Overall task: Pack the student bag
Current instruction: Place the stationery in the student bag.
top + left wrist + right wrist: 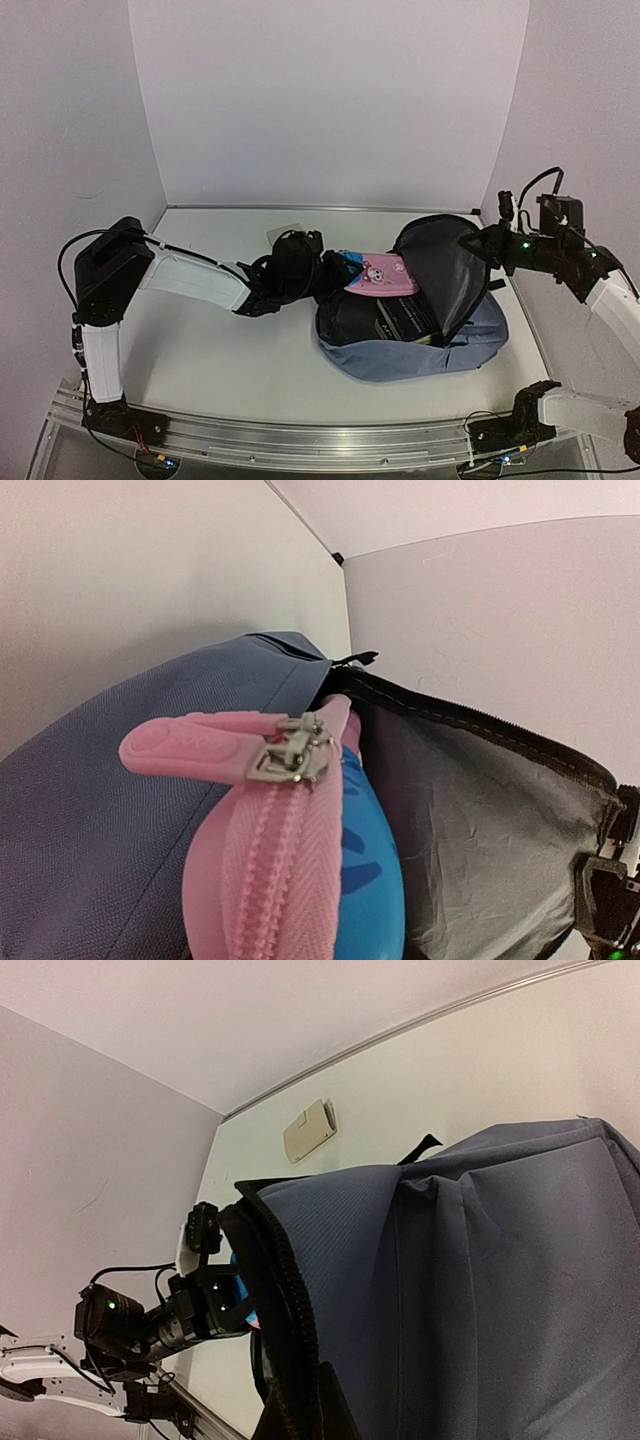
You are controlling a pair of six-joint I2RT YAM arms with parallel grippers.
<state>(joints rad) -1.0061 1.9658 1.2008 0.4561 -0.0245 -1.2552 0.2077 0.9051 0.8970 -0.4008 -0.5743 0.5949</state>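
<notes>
- Student bag (470, 340): lying at worktop's (220, 350) right side, mouth gaping leftward.
- R gripper (478, 243): pinching the flap rim, holding it up.
- L gripper (328, 266): apparently clamping pink pouch (385, 275), which is sitting approx. halfway into mouth.
- Progress: dark flat items (400, 320) lying inside; pouch insertion and zipping remaining.

I read soft, even overhead light, lilac cast on walls. Faint shadow under student bag (400, 365) on tabletop (220, 350). Bag lining dark, detail lost. Pink pouch (270, 880) near lens, slightly soft. Top view grainy, rail (300, 440) bowed.
</notes>
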